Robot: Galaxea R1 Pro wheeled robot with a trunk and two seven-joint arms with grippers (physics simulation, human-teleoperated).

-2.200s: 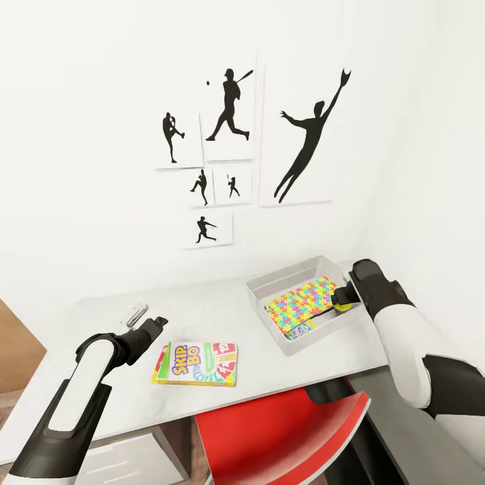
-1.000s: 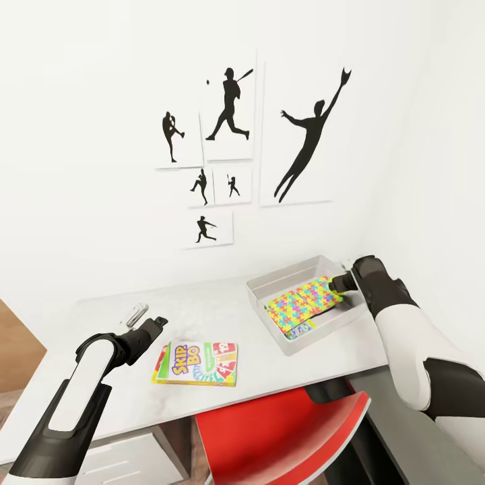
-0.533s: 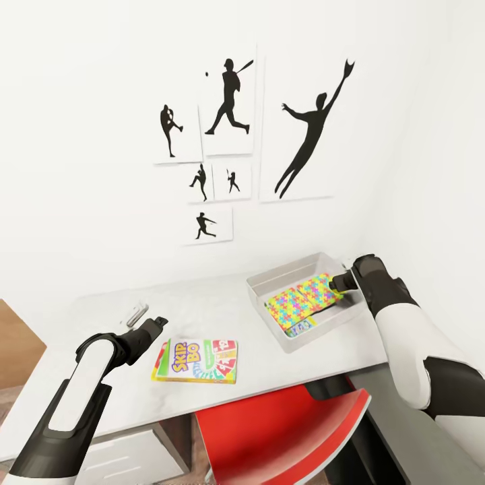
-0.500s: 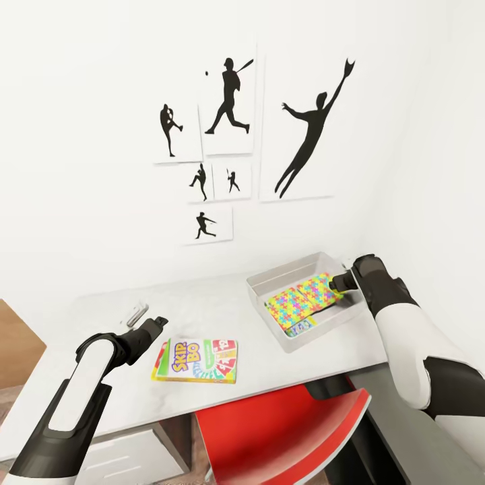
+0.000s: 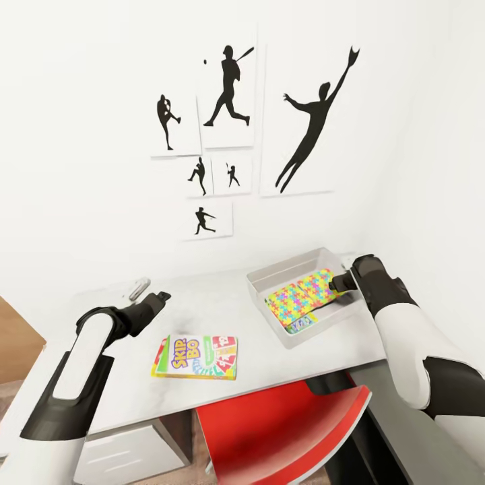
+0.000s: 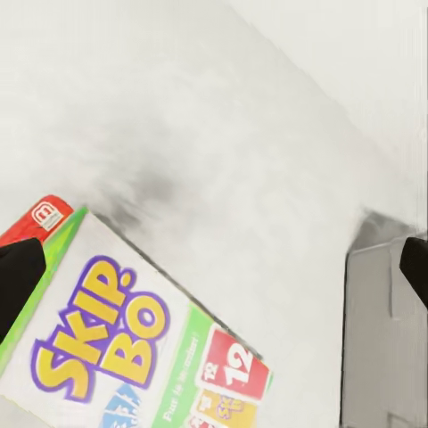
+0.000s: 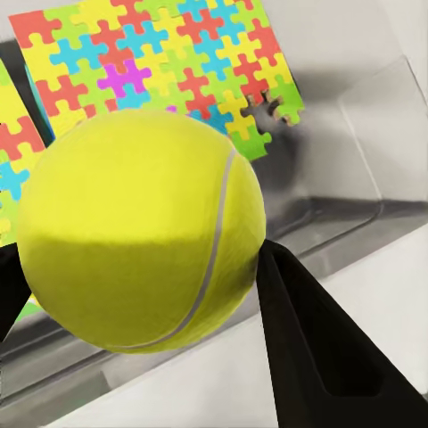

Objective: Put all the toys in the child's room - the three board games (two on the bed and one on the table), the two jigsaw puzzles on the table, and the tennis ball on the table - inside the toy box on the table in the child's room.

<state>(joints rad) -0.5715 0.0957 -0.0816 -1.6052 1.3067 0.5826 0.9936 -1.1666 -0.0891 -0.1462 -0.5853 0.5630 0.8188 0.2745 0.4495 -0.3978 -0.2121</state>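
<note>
A yellow-green tennis ball (image 7: 143, 227) sits between the fingers of my right gripper (image 7: 152, 312), which is shut on it. That right gripper (image 5: 339, 283) hovers at the far right rim of the light grey toy box (image 5: 286, 271) on the table (image 5: 222, 303). Two jigsaw puzzles (image 5: 301, 295) lie in the box, seen close up as coloured interlocking pieces (image 7: 169, 62). A bluish printed edge (image 5: 301, 324) peeks out beneath them. The SKIP-BO board game (image 5: 196, 357) lies flat near the table's front. My left gripper (image 5: 160, 297) is open above and left of the SKIP-BO box (image 6: 107, 348).
A red chair (image 5: 283, 431) is tucked under the table's front edge, with white drawers (image 5: 128, 455) to its left. A small pale part of my left arm shows behind my left gripper. Black baseball silhouettes (image 5: 229, 87) hang on the white wall.
The camera has shifted, so the wall pictures sit higher. My left arm has reached farther over the table past the SKIP-BO box. My right gripper still holds the ball at the box's rim.
</note>
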